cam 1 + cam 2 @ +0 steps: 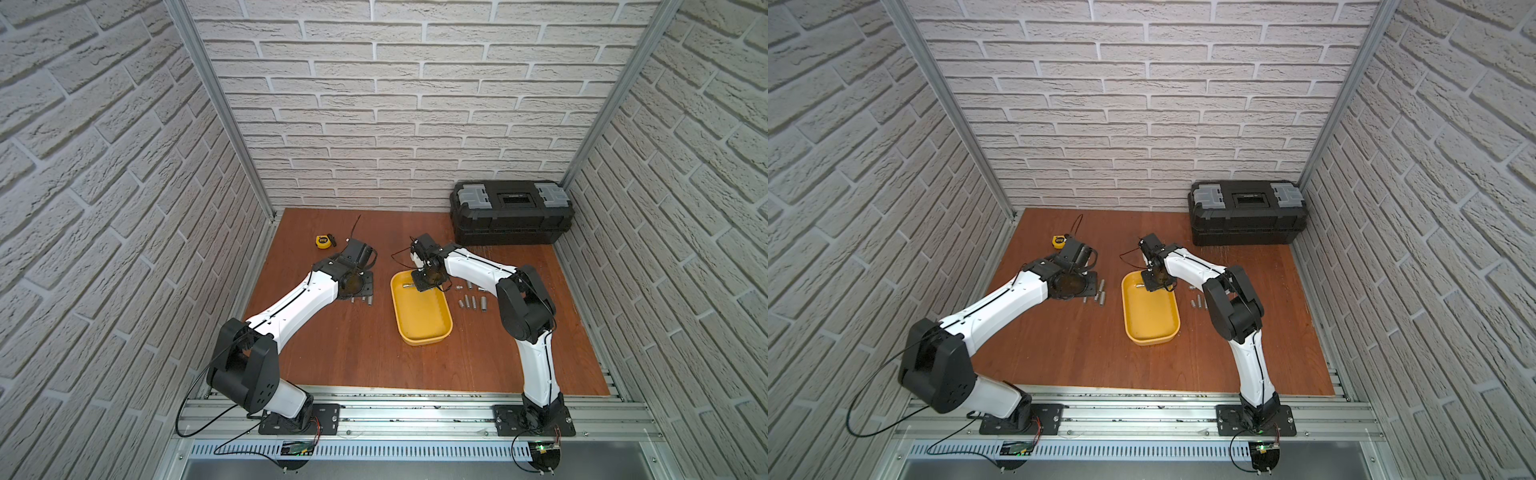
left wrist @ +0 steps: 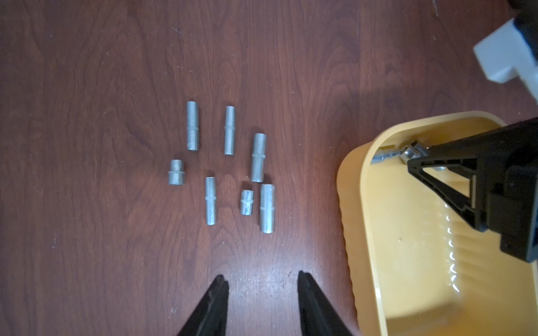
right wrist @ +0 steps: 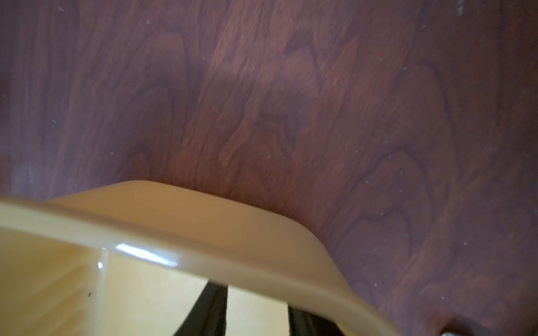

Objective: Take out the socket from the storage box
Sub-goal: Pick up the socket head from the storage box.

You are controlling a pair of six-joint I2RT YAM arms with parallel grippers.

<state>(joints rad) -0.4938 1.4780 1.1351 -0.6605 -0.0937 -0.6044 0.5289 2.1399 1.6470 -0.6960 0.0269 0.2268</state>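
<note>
1. We see the right gripper (image 1: 419, 286) dipped into the box (image 3: 203, 232). Its fingers (image 3: 212, 308) stand apart where they show, but the rim hides their tips, so we cannot tell whether they grip anything.
2. The socket (image 2: 407, 152) lies on the box floor at the far end, right at one right fingertip. We cannot tell whether it touches that tip or sits just beside it.
3. The left gripper (image 2: 260, 280) hovers over the table (image 2: 87, 145). We find its fingers (image 2: 217, 293) parted, with only bare wood between them.
4. Just ahead of the left fingertips, seven sockets (image 2: 211, 200) lie loose on the table in a small cluster.
5. The box sits near the left fingers, on their right side.
6. To the right of the right fingers, outside the box, we count more sockets (image 1: 473, 302) on the table.
7. Farther out, a tape (image 1: 323, 241) lies beyond the left fingers, and a toolbox (image 1: 511, 216) stands well beyond the right fingers, against the back wall.
</note>
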